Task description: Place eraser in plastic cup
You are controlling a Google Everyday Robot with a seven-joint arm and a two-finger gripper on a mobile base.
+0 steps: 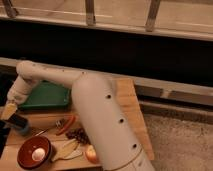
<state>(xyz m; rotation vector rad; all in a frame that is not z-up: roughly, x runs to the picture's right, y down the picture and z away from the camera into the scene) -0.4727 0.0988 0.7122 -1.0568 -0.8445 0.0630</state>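
Note:
My gripper (pixel 11 106) is at the far left of the wooden table, at the end of the white arm that sweeps in from the lower right. It is shut on the eraser (pixel 8 111), a small pale yellow-tan block held in the air. The plastic cup (pixel 19 123), small and dark blue, stands on the table just below and to the right of the eraser. The eraser is above the cup's left edge and outside the cup.
A green tray (pixel 49 95) lies behind the cup. A red-brown bowl (pixel 26 156) with a white egg (pixel 37 154) sits at the front left. A red chili (pixel 67 125), dark grapes (pixel 79 135) and a round fruit (pixel 91 154) lie beside my arm.

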